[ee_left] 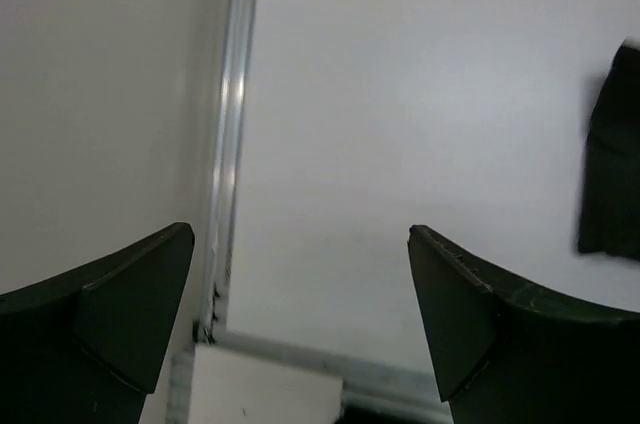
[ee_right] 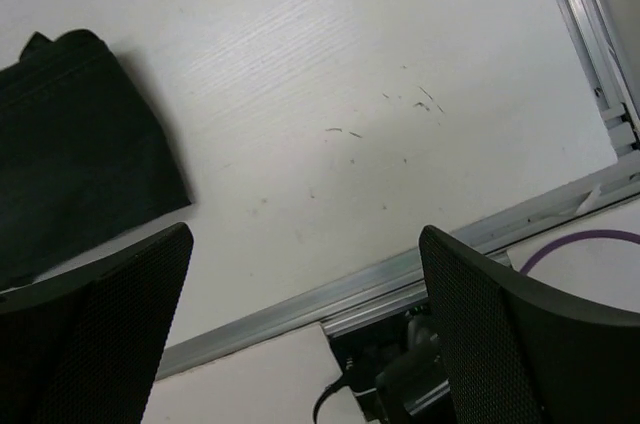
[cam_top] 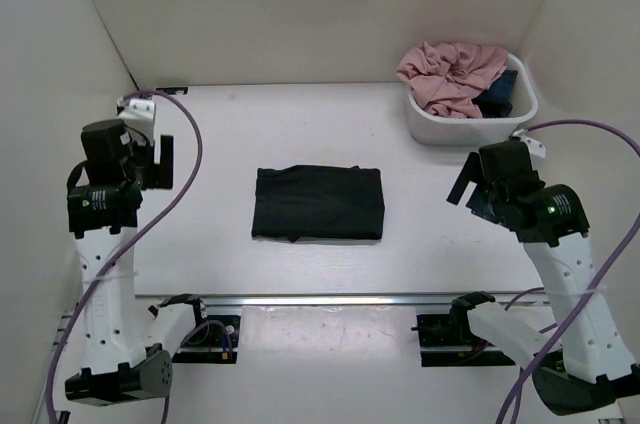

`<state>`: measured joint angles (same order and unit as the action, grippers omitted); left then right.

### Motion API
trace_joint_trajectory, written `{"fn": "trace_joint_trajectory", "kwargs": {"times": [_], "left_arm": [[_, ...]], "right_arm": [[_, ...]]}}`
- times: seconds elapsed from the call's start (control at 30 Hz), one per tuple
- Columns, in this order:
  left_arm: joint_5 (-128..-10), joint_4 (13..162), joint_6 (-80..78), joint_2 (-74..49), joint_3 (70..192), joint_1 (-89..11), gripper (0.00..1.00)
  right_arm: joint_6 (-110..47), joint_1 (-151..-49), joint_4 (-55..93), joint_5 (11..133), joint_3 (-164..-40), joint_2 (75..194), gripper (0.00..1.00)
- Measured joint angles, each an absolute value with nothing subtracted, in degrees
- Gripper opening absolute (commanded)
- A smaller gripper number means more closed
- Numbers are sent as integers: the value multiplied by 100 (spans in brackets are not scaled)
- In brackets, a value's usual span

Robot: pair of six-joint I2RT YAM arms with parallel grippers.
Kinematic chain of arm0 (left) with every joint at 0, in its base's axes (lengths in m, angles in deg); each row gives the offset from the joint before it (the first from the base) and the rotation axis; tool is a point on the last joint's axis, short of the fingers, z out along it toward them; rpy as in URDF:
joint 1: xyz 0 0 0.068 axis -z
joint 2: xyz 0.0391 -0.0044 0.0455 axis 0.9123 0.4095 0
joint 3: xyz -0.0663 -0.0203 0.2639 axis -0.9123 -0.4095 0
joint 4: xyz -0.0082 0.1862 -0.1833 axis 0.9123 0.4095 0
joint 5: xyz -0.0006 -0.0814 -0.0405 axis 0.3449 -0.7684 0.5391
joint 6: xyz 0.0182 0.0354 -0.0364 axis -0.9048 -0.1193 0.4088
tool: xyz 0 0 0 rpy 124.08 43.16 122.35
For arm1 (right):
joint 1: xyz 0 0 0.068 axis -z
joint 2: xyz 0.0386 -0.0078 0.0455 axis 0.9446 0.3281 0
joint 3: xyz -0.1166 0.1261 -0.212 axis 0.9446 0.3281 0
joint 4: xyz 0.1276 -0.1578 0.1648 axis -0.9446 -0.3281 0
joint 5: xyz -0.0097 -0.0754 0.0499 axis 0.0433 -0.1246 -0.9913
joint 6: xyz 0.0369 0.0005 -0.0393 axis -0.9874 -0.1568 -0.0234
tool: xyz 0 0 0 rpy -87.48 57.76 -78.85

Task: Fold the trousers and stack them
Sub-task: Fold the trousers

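The black trousers [cam_top: 318, 202] lie folded into a flat rectangle in the middle of the table. They also show at the right edge of the left wrist view [ee_left: 612, 169] and at the left of the right wrist view [ee_right: 70, 149]. My left gripper [cam_top: 160, 159] hangs raised at the far left, well clear of the trousers, open and empty [ee_left: 300, 244]. My right gripper [cam_top: 465, 184] hangs raised at the right, open and empty [ee_right: 305, 244], apart from the trousers.
A white tub [cam_top: 470, 114] at the back right holds a pink garment [cam_top: 450, 72] and a small dark blue garment [cam_top: 500, 94]. A metal rail [cam_top: 340, 298] runs along the table's near edge. White walls close in the left, back and right.
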<state>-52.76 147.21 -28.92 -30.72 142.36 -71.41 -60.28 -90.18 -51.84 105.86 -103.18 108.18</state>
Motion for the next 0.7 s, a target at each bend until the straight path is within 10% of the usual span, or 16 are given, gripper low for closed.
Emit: {"fn": "trace_joint_trajectory", "kwargs": {"times": [0.7], "left_arm": [[-5706,15600,-2481,-3021,13364,-7847,100]], "right_arm": [[-6032,-9020,-5438,10720,-10154,10304,99]]}}
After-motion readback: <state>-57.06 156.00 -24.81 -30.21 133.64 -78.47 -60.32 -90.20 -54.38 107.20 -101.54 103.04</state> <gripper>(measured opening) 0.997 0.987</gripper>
